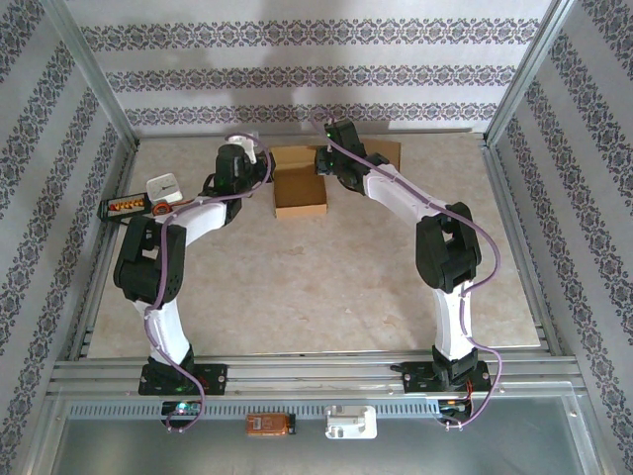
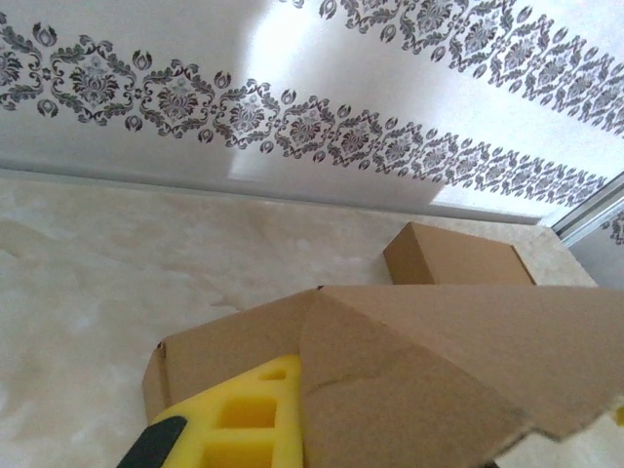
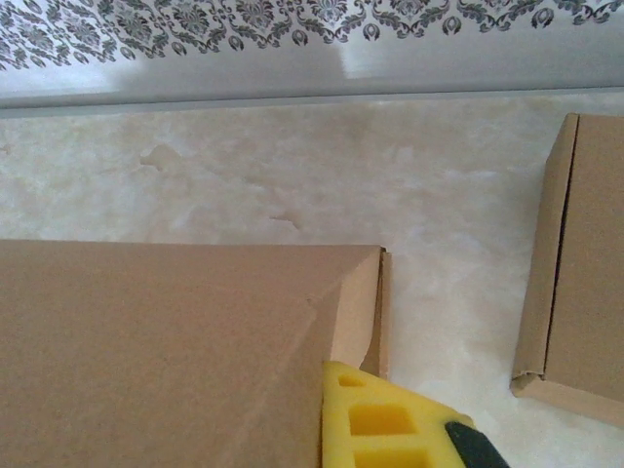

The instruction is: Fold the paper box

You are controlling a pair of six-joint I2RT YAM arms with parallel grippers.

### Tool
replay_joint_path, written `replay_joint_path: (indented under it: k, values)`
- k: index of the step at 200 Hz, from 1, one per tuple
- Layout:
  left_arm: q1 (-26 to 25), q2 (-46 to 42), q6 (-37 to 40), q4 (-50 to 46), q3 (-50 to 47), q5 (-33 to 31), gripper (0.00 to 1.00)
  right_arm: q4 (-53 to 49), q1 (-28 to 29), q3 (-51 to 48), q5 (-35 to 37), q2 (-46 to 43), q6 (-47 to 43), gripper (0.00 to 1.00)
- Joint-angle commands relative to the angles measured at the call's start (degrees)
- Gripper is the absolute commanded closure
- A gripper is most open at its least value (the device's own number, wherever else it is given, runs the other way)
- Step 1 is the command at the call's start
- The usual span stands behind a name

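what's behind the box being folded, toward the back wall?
A second cardboard box lies on the table behind and right of the paper box, apart from it. In the top view the right arm covers part of it.

Bright even light, glare on wall (image 2: 255,168)

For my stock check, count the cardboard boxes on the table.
2. One open box sits far centre between the left arm and right arm; the second box lies just right of it, partly behind that arm. Arms may hide more.
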Motion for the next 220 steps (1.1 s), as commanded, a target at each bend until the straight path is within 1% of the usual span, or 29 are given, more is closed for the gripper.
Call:
replay_joint_path:
  k: [1,24,45,79,103,134,158,191,220]
  values:
    - [-0.39,2.05,-5.4,-3.67,3.3,5.15,0.94,-4.33,0.2,1.52,-0.65,-0.47,0.31,0.91]
    - [-0.36,2.74,-6.18,-3.25,3.89,5.42,0.95,-4.72,0.2,1.82,-0.87,-0.55,0.13,0.91]
    - [-0.39,3.58,-6.47,-3.49,4.21,6.91,0.95,-5.0,0.2,1.99,-1.12,-0.35,0.03,0.91]
    - [-0.39,3.91,-7.82,-1.37,1.66,7.55,0.95,-4.9,0.19,1.43,-0.81,-0.2,-0.3,0.91]
    - [-0.42,5.04,-8.82,-2.02,3.34,10.11,0.95,-5.1,0.24,1.88,-1.12,0.16,0.02,0.91]
    - [-0.61,5.61,-9.53,-1.85,3.76,10.6,0.95,-5.16,0.37,2.26,-0.7,0.24,-0.13,0.91]
    - [-0.65,6.21,-8.97,-4.41,7.31,12.0,0.95,-5.92,0.37,3.51,-0.97,0.68,-0.17,0.91]
    - [-0.65,6.1,-10.58,-4.65,8.07,11.01,0.95,-6.91,0.37,4.84,-1.07,1.08,-0.23,0.9]
    - [-0.66,6.24,-9.69,-5.82,7.94,11.08,0.95,-8.12,0.37,6.02,-1.16,1.73,-0.39,0.9]
